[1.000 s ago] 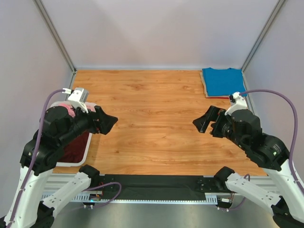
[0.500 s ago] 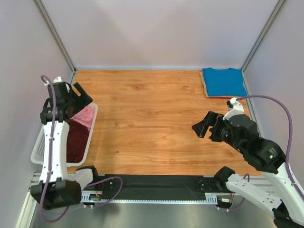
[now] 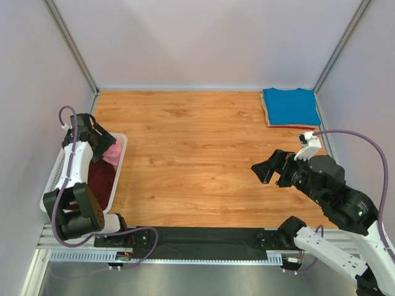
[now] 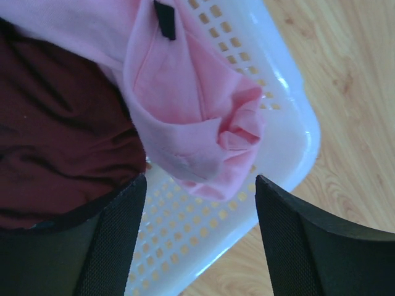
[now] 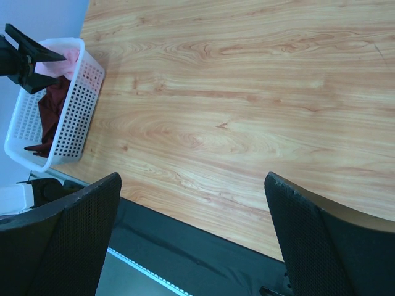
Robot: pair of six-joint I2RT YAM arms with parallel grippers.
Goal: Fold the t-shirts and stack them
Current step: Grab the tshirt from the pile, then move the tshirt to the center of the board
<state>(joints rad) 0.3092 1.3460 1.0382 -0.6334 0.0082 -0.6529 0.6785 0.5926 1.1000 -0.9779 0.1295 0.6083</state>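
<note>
Overhead view: a light wooden surface [image 3: 191,154] enclosed by pale walls. At its left edge sits a white plastic lattice basket [image 3: 121,161]. The left gripper [image 3: 102,140] hovers over it, jaws wide apart, holding nothing. Inside the basket lie a bright pink t-shirt [image 3: 113,154] and a dark maroon t-shirt [image 3: 100,179]. A folded blue t-shirt [image 3: 290,106] lies flat in the far right corner. The right gripper [image 3: 270,168] hangs above the surface's right side, jaws spread wide, empty. Left wrist view: two black fingers [image 4: 117,240] frame the crumpled pink shirt, bunched against the basket's wall, with the maroon one beside it. Right wrist view: fingers [image 5: 68,228] spread over the wood, well apart from the basket.
</note>
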